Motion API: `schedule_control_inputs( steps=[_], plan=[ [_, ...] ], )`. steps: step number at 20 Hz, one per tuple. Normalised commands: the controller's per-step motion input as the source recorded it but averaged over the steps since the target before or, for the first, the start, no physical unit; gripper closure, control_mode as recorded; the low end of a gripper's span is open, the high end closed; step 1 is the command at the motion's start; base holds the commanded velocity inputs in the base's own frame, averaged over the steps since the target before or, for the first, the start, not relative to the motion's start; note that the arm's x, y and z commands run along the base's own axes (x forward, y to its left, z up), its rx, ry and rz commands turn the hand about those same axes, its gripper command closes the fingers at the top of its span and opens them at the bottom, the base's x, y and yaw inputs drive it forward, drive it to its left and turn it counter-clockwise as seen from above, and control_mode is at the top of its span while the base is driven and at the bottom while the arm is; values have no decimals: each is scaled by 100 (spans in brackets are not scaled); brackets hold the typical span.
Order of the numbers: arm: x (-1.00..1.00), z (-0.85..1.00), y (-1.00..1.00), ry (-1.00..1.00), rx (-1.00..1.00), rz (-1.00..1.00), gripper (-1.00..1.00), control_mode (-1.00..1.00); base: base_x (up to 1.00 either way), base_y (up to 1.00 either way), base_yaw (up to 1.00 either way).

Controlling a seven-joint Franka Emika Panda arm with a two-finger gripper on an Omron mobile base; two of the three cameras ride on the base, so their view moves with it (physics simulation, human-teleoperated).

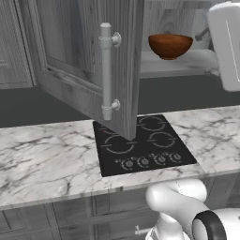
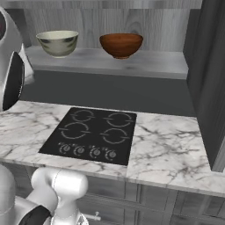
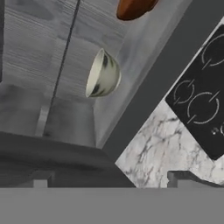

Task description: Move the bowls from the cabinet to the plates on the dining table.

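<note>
Two bowls stand upright on the open cabinet's shelf (image 2: 145, 65). The cream bowl (image 2: 57, 42) with dark smudges is on the left and the reddish-brown bowl (image 2: 121, 45) on the right, a small gap between them. In the left base view the brown bowl (image 1: 170, 45) shows past the edge of the open cabinet door (image 1: 84, 61). The rolled hand view has the cream bowl (image 3: 103, 74) near its centre and the brown bowl (image 3: 133, 8) at the top edge. My gripper (image 3: 111, 180) is open and empty, some way short of the cream bowl. The plates and the dining table are out of view.
Below the cabinet lies a marble counter (image 2: 167, 140) with a black four-ring cooktop (image 2: 92, 134). The left door swings out over the counter, its bar handle (image 1: 107, 70) facing me. The right door (image 2: 211, 79) also stands open. My white arm (image 2: 11, 66) rises at the shelf's left.
</note>
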Motion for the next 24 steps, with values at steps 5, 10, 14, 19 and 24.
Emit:
schedule_control_inputs(
  steps=[5, 10, 14, 19, 24],
  plan=[
    [37, -15, 25, 1, 21, 18, -100, -100, 0, 0, 0],
    [60, 0, 17, 6, 22, 18, -100, -100, 0, 0, 0],
    [58, 0, 19, 16, 18, 21, -100, -100, 0, 0, 0],
    [31, 0, 39, 17, 5, 21, -100, -100, 0, 0, 0],
    [26, 0, 45, 14, 1, 19, -100, -100, 0, 0, 0]
  ],
)
